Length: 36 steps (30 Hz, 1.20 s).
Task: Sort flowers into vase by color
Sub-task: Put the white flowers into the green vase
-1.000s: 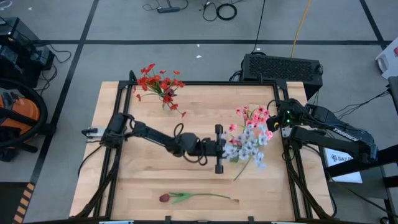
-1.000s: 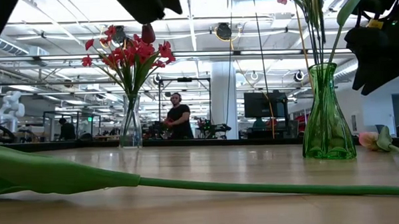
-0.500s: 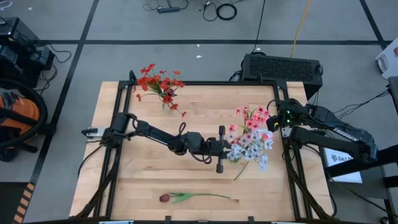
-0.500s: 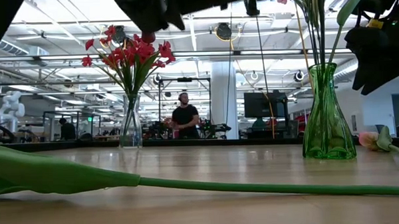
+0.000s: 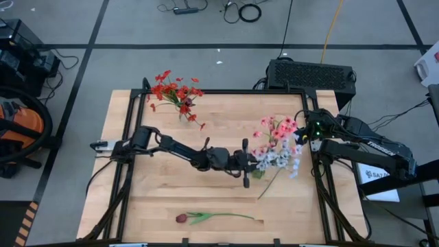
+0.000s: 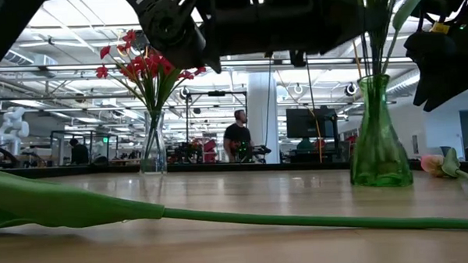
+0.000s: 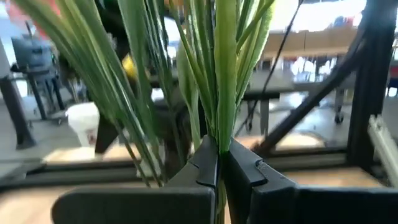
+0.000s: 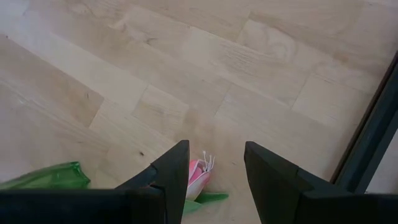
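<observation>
My left gripper (image 5: 252,163) reaches across the table's middle and is shut on the pale grey-blue bunch (image 5: 278,158), right beside the green vase (image 6: 379,142). That vase holds pink blossoms (image 5: 278,129). A clear vase (image 6: 152,146) with bright red clusters (image 5: 175,92) stands on its base at the far left. The dark red tulip (image 5: 182,218) lies flat by the near edge, and its stem (image 6: 299,220) crosses the low view. My right gripper (image 8: 214,168) waits open at the right edge over a pink blossom (image 8: 196,177) that lies on the table. My left gripper (image 7: 219,165) pinches a green stem (image 7: 222,124) of the grey-blue bunch between its two fingers. The fingers come level from the table's left. The bunch is lifted clear of the table, and its blossoms show beyond the fingers toward the right edge.
A loose green stem (image 5: 266,186) lies on the wood near the green vase. A black frame (image 5: 206,91) runs around the table's edges. Bare wood (image 5: 158,185) lies between the tulip and the left arm. A person (image 6: 236,139) walks in the room far behind.
My left gripper has moved toward the table's right edge, carrying the grey-blue bunch closer to the green vase, and the arm now shows lower in the low view. It has stayed shut on the bunch.
</observation>
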### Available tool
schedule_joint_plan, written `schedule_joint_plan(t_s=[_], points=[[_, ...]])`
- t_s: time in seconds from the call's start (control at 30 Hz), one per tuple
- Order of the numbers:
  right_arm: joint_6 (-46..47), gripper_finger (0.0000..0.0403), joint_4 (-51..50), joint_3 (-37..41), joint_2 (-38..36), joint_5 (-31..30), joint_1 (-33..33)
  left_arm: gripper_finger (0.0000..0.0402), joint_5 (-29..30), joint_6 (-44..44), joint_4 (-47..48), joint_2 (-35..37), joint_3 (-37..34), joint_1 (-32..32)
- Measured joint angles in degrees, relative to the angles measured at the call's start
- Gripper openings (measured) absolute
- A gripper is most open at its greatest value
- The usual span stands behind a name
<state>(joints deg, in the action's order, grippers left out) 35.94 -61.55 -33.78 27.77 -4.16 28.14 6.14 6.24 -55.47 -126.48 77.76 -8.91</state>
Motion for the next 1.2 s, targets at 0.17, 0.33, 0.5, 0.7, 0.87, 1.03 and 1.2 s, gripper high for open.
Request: schedule_joint_plan(t_s=[0.17,0.33,0.5,0.7,0.87,1.03,1.2], points=[[0.0,0.0148,0.0,0.0,0.0,0.0,0.0,0.0012,2.5,-7.1,6.9,0.0,0.0,0.2],[-0.1,0.0148,0.0,0.0,0.0,0.0,0.0,0.0040,4.4,-10.2,9.6,0.1,0.0,0.7],[-0.6,0.0148,0.0,0.0,0.0,0.0,0.0,0.0069,7.2,-4.3,10.5,0.1,0.0,0.4],[-1.2,0.0148,0.0,0.0,0.0,0.4,0.0,0.0071,11.6,-4.3,11.5,0.1,0.0,0.6],[-2.1,0.0148,0.0,0.0,0.0,1.2,0.0,0.0071,13.0,-4.8,9.3,0.0,-0.1,0.6],[-2.4,0.0148,0.0,0.0,0.0,1.3,0.0,0.0072,12.5,-7.4,9.1,0.0,-0.1,0.6],[-2.4,0.0148,0.0,0.0,0.0,1.4,0.0,0.0074,11.2,-7.5,9.5,0.0,-0.1,0.6]])
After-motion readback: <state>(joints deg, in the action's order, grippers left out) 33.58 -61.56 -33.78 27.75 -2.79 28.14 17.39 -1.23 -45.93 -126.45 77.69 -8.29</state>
